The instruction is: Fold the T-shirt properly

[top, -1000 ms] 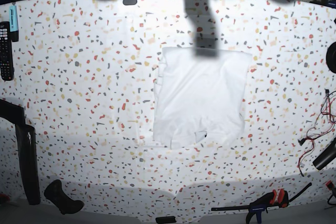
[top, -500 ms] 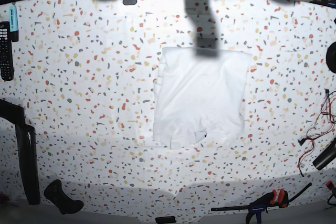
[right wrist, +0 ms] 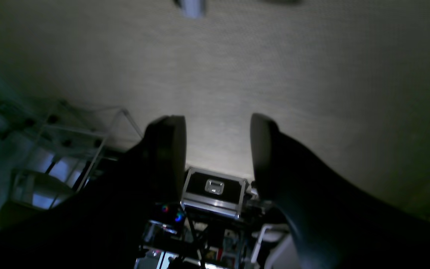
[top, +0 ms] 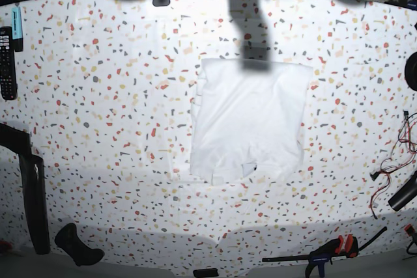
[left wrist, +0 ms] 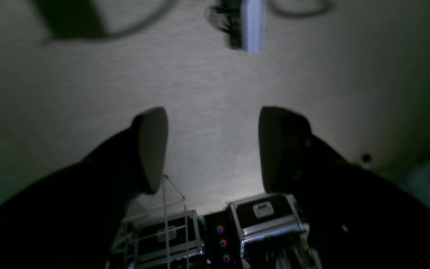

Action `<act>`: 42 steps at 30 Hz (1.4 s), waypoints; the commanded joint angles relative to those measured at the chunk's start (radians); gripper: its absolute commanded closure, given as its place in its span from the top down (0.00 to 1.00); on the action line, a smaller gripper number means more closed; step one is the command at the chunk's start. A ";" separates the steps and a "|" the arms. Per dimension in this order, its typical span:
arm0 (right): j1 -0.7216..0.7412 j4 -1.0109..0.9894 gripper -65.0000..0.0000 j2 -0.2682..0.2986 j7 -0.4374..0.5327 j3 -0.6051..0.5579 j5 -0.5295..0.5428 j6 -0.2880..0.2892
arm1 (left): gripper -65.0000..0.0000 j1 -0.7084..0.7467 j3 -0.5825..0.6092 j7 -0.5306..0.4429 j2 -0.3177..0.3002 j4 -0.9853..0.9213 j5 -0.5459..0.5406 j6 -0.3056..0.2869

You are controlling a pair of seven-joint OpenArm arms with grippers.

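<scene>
T-shirt lies mid-table, already compact rectangle, arms clear. Left gripper spread, empty; right gripper spread, empty, both aimed at floor. Fold looks finished; next, maybe final halving.

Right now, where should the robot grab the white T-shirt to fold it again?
Probably the near edge of the T-shirt, at its two bottom corners, coming down from above. It lies flat as a tall rectangle, so lifting that uneven near edge toward the far edge would halve it. Both claws point away, open and empty.
</scene>
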 commanded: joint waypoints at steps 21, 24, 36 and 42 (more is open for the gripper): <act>0.262 -0.516 0.43 0.132 0.752 0.000 -0.040 0.010 | 0.57 -0.182 -0.004 -0.388 -0.011 -0.292 0.042 0.017; 0.263 -0.588 0.43 0.118 0.873 0.000 -0.044 0.010 | 0.57 -0.182 -0.004 -0.486 -0.004 -0.292 0.047 0.018; 0.268 -0.680 0.43 0.082 1.029 0.000 -0.178 0.038 | 0.57 -0.198 -0.004 -0.667 0.159 -0.371 0.356 0.143; 0.269 -0.680 0.43 0.079 1.030 0.000 -0.179 0.055 | 0.57 -0.201 -0.004 -0.654 0.168 -0.391 0.356 0.143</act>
